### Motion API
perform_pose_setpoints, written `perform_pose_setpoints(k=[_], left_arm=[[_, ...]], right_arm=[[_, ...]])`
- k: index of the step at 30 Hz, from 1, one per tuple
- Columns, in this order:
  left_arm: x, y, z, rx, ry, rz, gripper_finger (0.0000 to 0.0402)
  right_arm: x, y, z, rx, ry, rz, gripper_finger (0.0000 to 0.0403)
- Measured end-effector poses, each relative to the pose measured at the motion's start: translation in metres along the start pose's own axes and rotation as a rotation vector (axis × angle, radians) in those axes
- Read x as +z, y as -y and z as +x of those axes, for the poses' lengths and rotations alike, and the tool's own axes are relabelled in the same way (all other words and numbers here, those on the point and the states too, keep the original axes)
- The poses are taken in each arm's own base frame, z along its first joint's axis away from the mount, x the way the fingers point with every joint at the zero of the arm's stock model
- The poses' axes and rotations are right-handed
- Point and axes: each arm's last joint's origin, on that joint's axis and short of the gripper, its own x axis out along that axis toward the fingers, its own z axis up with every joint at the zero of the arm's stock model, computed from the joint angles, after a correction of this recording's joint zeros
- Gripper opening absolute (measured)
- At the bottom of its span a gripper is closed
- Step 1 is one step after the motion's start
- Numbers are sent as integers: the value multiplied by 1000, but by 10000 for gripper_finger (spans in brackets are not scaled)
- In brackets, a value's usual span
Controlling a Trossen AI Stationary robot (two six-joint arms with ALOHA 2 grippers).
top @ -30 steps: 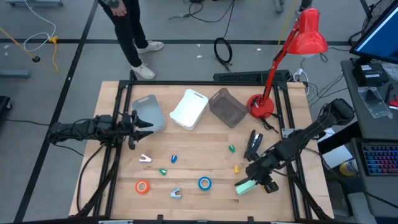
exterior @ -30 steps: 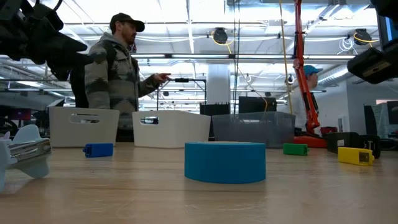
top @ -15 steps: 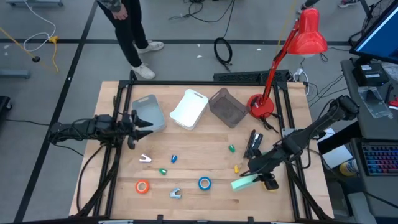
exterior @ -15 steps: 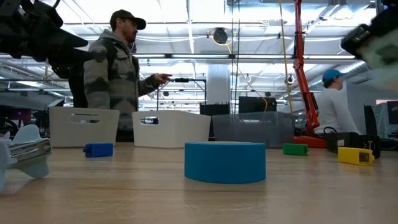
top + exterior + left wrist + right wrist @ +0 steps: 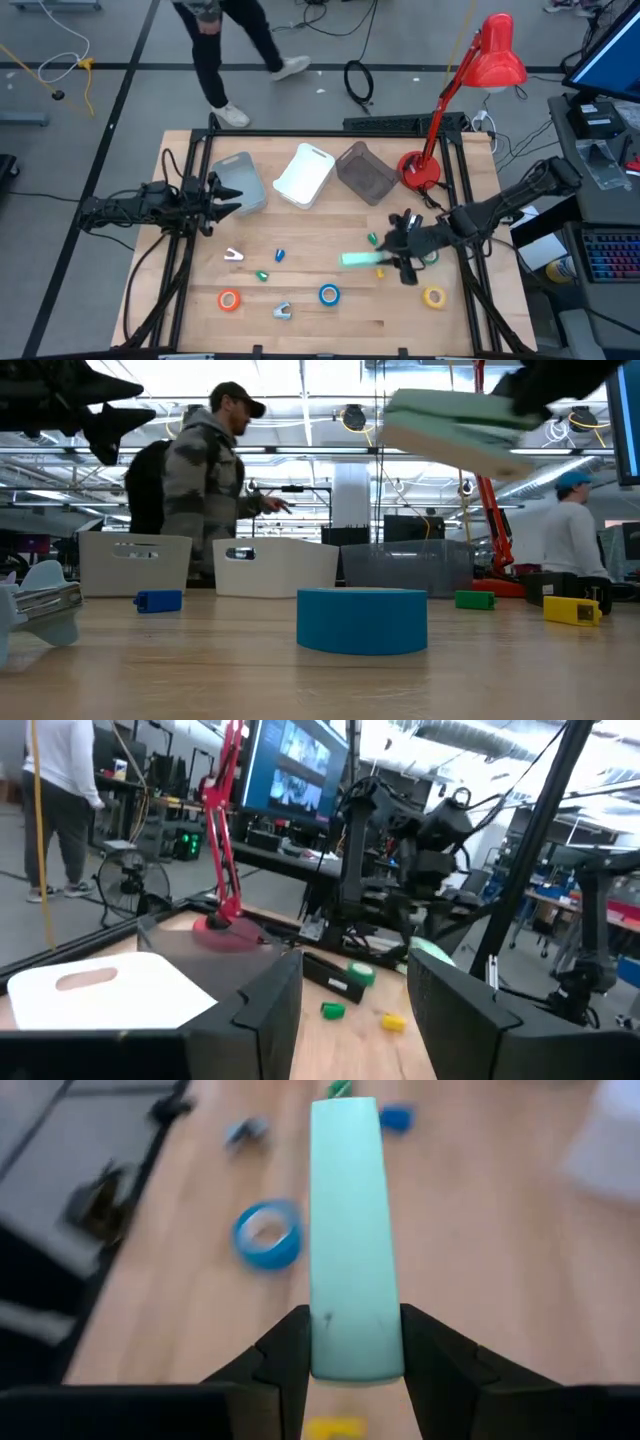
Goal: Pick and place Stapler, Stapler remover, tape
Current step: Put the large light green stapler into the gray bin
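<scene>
Stapler: a pale mint-green bar, held level above the worktop near its right-hand middle; its far end points toward the worktop's centre.
Right claw: clamped on the stapler's near end, one finger on each long side, as the right wrist view shows plainly.
Left claw: held apart and empty, waiting over the worktop's left edge beside the grey bin.
Tape: blue roll near the front edge, orange roll toward the front left, yellow roll at the front right, green roll partly hidden under the right arm.
Remover: a small grey piece lies between the orange and blue rolls; a second pale one sits further left. Which is meant cannot be told.
Bins: grey bin, white bin and dark see-through bin stand in a row along the back, all well apart from the stapler.
Step in hand: the stapler is judged to be in carriage, lifted but not yet placed.
Next move: a bin must be reached with the stapler kept level, then the fingers spread above it; which bin is intended cannot be told.
Background: a person is seen beyond the worktop.
</scene>
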Motion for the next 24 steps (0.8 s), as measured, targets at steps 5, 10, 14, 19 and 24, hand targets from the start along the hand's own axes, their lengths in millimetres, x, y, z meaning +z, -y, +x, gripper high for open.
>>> perform_pose_setpoints(k=[5,10,14,19,24], left_arm=[[2,0,0,-5,20,-3,184],[9,2,0,-1,98,-60,184],[10,0,1,33,114,-208,184],[0,0,14,46,5,-296,184],[-7,2,33,14,-58,-331,184]], right_arm=[[11,15,2,-124,96,28,124],[18,26,4,-193,154,19,124],[24,32,11,-215,189,4,124],[30,41,23,-248,224,-13,124],[35,48,29,-311,267,-14,124]])
